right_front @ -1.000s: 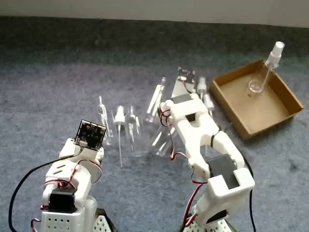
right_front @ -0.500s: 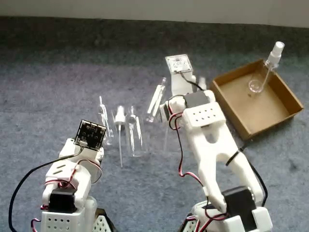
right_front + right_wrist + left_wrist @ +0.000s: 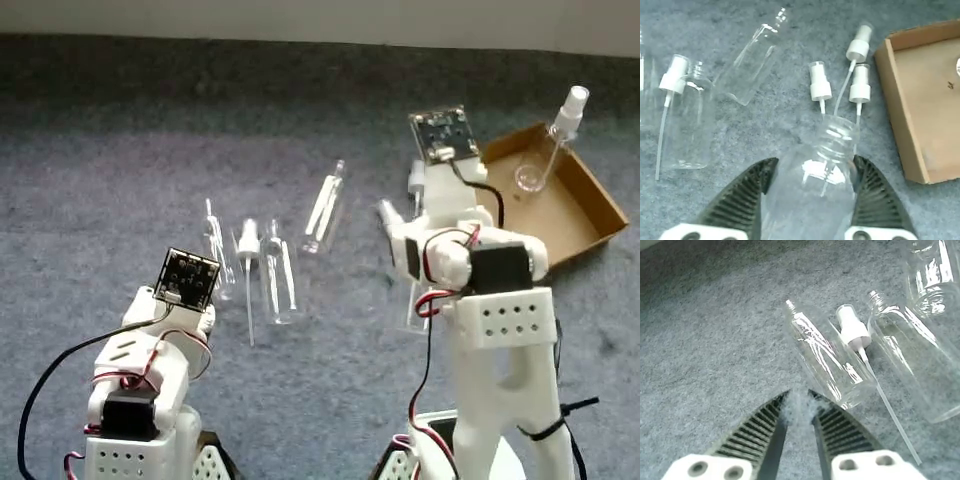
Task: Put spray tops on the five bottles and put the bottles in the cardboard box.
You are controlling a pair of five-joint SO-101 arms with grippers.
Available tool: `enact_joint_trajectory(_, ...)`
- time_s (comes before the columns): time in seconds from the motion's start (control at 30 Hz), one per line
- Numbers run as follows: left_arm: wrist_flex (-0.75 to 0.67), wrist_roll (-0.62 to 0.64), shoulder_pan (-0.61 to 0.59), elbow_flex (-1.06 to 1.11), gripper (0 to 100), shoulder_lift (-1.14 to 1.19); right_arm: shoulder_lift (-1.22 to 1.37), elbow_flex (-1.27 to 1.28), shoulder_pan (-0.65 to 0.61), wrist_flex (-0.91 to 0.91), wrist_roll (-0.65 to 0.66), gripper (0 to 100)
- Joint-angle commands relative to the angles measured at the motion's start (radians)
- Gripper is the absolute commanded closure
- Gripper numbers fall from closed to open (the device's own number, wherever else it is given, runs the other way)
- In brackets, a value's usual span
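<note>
My right gripper [image 3: 812, 165] is shut on a clear bottle [image 3: 822, 170] with an open neck and holds it above the carpet. In the high view that bottle [image 3: 415, 298] hangs under the raised right arm, left of the cardboard box [image 3: 590, 225]. A bottle with a spray top [image 3: 560, 125] leans in the box's far corner. Three loose spray tops [image 3: 820, 87] lie below the held bottle. My left gripper [image 3: 798, 394] is open by a narrow gap, with nothing in it, just short of a lying bottle [image 3: 827, 357] and a spray top [image 3: 852, 332].
More clear bottles lie on the grey carpet: one [image 3: 322, 212] in the middle, two [image 3: 280, 270] beside a spray top [image 3: 247, 250] in front of the left arm [image 3: 185, 285]. The box wall [image 3: 897, 110] is close to the right gripper.
The right arm has risen and swung right toward the cardboard box, lifting the clear bottle off the carpet. The left arm has not moved.
</note>
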Motion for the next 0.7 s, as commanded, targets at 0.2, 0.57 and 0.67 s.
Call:
enact_joint_trajectory(0.2, -0.021, 0.012, -0.002, -0.004, 100, -0.007, -0.125, 0.417, 0.025, -0.361, 0.115, 88.2)
enact_joint_trajectory(0.57, -0.021, 0.012, -0.001, -0.004, 100, -0.007, -0.13, 0.653, -0.076, -0.547, 0.203, 88.2)
enact_joint_trajectory(0.67, -0.021, 0.012, -0.001, -0.004, 100, -0.007, -0.13, 0.654, -0.137, -0.547, 0.27, 88.2)
